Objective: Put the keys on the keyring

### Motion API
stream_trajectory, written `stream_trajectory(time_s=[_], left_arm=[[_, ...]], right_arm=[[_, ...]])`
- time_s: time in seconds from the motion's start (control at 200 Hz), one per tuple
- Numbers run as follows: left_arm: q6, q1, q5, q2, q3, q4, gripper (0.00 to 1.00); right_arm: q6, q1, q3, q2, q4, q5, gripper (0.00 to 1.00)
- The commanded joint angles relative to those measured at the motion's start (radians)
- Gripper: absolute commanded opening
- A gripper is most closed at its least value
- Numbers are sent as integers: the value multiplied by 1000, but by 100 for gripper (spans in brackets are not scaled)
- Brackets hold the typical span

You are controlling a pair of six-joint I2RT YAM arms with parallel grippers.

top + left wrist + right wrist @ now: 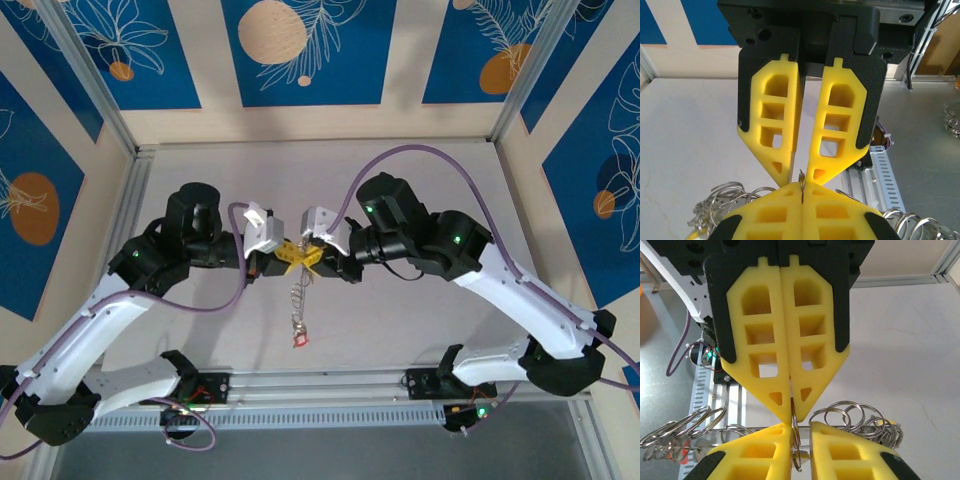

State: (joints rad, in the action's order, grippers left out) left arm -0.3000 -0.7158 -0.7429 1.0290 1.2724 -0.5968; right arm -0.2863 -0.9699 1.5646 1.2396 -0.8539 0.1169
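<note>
While the left pincer (802, 192) clamps the thin keyring (801, 176) between both arms, red-tagged key (299, 340) dangling beneath, the right pincer (801, 430) stands slightly apart around it. Best close gently, no tugging.

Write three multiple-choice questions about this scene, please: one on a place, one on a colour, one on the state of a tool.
1. In the top view, where is the red tag?
A) just below where the left tool and the right tool meet
B) at the far wall
C) at the right edge of the picture

2. What colour are the tools' fingers?
A) blue
B) white
C) yellow

3. How do the left tool's jaws stand?
A) wide open
B) shut on a wire ring
C) shut on a blue cloth

Answers:
1 A: the tag shows under the meeting tips.
2 C: both wrist views show yellow pads.
3 B: the jaws are pressed together with the wire between them.
</note>
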Motion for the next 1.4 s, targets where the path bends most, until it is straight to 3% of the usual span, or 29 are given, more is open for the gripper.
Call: stream_trajectory(time_s=[0.0, 0.39, 0.695, 0.79, 0.88, 0.97, 1.09, 1.17, 1.396], left_arm=[[74, -4, -101, -29, -24, 171, 0], [177, 16, -141, -63, -87, 335, 0], [256, 27, -177, -80, -118, 459, 0], [261, 29, -175, -81, -117, 463, 0], [217, 29, -153, -71, -91, 387, 0], [107, 28, -96, -44, -25, 193, 0], [-27, 27, 19, -11, 57, -31, 27], [-88, 22, 95, 15, 94, -133, 36], [-110, 12, 150, 29, 73, -150, 38]], right_arm=[[35, 6, -27, -11, 113, 59, 19], [98, 59, -106, -87, 203, 181, 21], [114, 81, -128, -106, 225, 211, 0], [120, 84, -135, -116, 235, 212, 0], [116, 91, -126, -123, 228, 186, 0], [81, 91, -81, -102, 171, 126, 0], [8, 79, 8, -31, 43, 44, 0], [-32, 59, 46, 7, -7, -7, 0], [-88, 40, 117, 50, -60, -28, 0]])
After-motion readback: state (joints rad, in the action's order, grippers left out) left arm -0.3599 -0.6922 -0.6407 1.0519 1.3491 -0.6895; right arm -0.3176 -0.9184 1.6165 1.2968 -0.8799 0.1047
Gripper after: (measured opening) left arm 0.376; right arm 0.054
